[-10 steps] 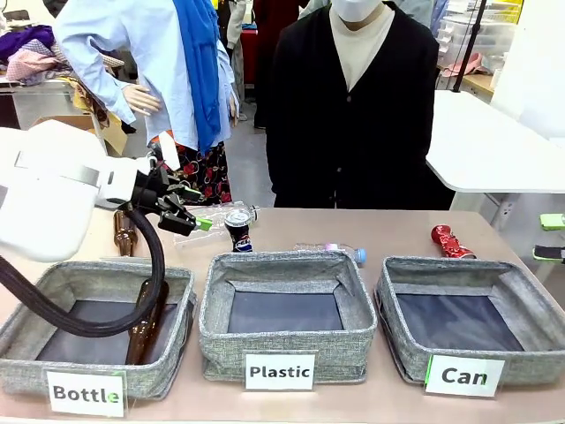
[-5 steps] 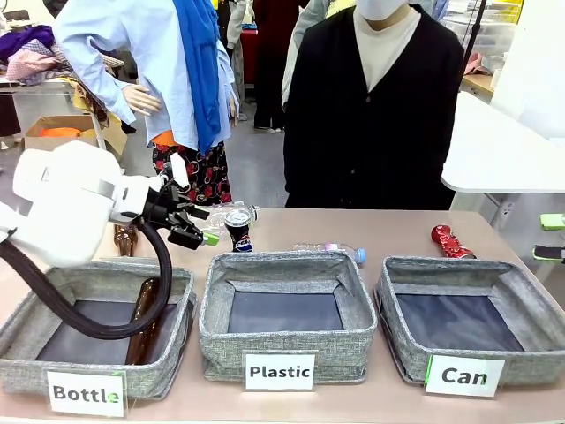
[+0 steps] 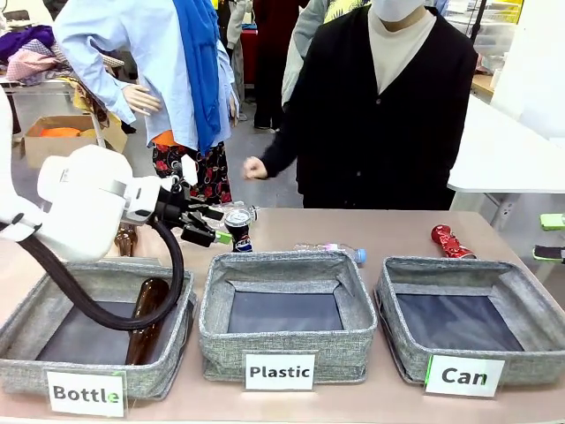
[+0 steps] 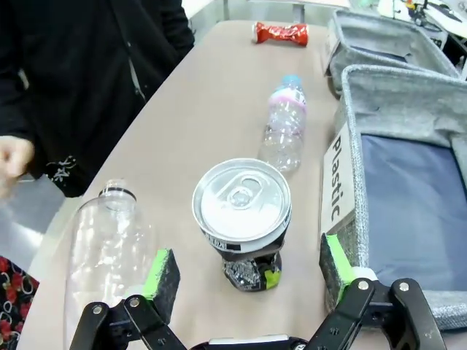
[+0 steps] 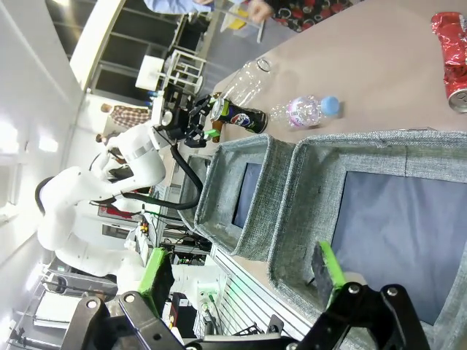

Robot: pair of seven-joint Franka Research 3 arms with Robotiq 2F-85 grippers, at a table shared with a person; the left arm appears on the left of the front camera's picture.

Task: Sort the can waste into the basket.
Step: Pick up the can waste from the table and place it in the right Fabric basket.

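Dark can (image 4: 241, 211) is standing upright on the desk (image 4: 197, 102), so I am aiming my released, empty left tool (image 4: 248, 270) at its sides.

I read this as robotics lab or test hall, not home. Below my left pincer (image 3: 219, 226), plain beige table (image 3: 397, 234) carries staged sorting row: Bottle bin (image 3: 97, 276), Plastic bin (image 3: 221, 343), Can bin (image 3: 530, 364), all grey fabric, printed labels. Beyond pincer, past far edge: white worktable (image 3: 503, 150), cardboard box (image 3: 53, 141), heap of clothes (image 3: 26, 44), shelf of storage boxes (image 3: 494, 26). Ahead of my right pincer (image 5: 242, 268), past table end: bright white hall, wire rack (image 5: 181, 71).
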